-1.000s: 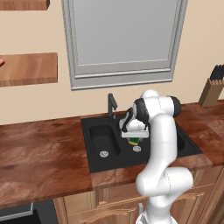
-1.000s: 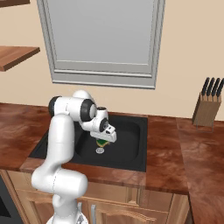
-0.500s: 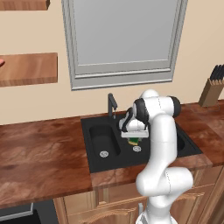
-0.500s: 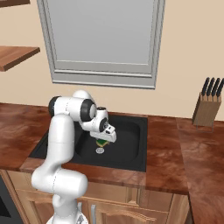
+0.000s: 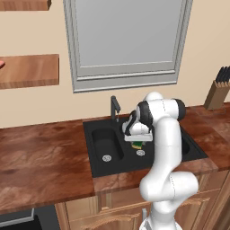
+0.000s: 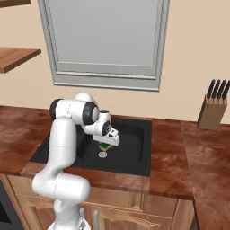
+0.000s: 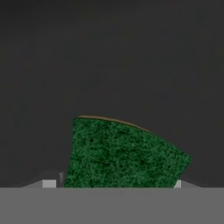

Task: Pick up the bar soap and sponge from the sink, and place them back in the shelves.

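— Green scrub face, right up against my hand camera: that's the sponge [image 7: 124, 155], sitting between my fingers. From the base cameras, my gripper [image 5: 137, 143] hangs over the large bowl of the sink [image 5: 101, 159], just above its drain, with the yellow-and-green block pinched at the tips.

— So you have it?

— I judge so. My fingers are pressed against its sides, and it looks to rest on the basin floor in the right base view, where the sponge [image 6: 105, 147] shows under the hand. How firm the pinch is I can't say; the fingertips themselves are mostly hidden behind the block.

— And the bar soap?

— I can't find it in the basins. At the far left edge of the left base view there's a sliver of pink [image 5: 2, 63] above the lower of the shelves [image 5: 29, 71]. It may be the soap already put back, but it's too small and cut off to be sure.

— What's left, then?

— If that sliver is the soap, roughly half is done: the sponge needs lifting out, carrying left to the planks, and setting down. If not, the soap is to be found as well.

— Anything else in the sink?

— The small bowl [image 5: 108, 143] holds nothing I can see but its drain. The large one has its drain and, over it, my hand. A knife block [image 6: 209, 112] stands on the counter, well off to the right.
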